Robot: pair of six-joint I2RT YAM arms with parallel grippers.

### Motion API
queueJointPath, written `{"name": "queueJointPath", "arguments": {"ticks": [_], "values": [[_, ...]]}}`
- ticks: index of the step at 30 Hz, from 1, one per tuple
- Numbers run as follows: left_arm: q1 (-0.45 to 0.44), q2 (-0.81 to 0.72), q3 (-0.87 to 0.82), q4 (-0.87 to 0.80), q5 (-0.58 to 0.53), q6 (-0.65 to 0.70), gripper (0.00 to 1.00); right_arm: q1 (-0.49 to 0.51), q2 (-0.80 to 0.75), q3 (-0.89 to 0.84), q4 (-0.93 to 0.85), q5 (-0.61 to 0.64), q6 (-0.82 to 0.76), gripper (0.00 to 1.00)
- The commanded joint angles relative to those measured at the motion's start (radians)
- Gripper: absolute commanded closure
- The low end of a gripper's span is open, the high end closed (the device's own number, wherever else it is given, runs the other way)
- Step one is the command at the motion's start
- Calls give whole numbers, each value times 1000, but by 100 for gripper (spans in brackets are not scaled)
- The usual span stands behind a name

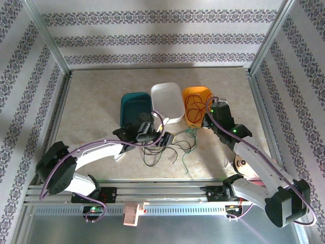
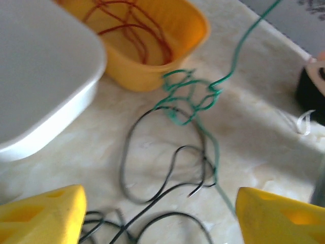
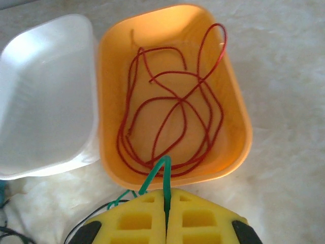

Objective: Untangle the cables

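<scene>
The red cable (image 3: 177, 107) lies looped inside the orange tray (image 3: 238, 112). My right gripper (image 3: 167, 195) hangs at that tray's near rim, shut on the green cable (image 3: 155, 173). The green cable (image 2: 190, 94) runs down into a knotted bunch on the table, crossing the black cable (image 2: 167, 188). That black cable sprawls in loops below my left gripper (image 2: 160, 195), whose yellow fingers stand wide apart, open, with nothing held. From above, the left gripper (image 1: 157, 136) sits left of the tangle (image 1: 175, 145), and the right gripper (image 1: 212, 109) is by the orange tray (image 1: 197, 89).
A white tray (image 1: 167, 99) stands between a teal tray (image 1: 134, 104) and the orange one at mid-table. Metal frame posts and rails edge the table. Purple arm cables run along both arms.
</scene>
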Motion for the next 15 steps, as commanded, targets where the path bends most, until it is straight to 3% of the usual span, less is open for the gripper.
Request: {"name": "queueJointPath", "arguments": {"ticks": [1, 10, 15], "values": [[-14, 76, 58, -3, 92, 59, 27, 9, 9, 43, 31, -45, 71, 100], [-18, 230, 173, 28, 128, 119, 38, -11, 44, 110, 6, -177, 108, 100], [-17, 260, 169, 103, 123, 76, 42, -29, 45, 108, 10, -222, 154, 100]]}}
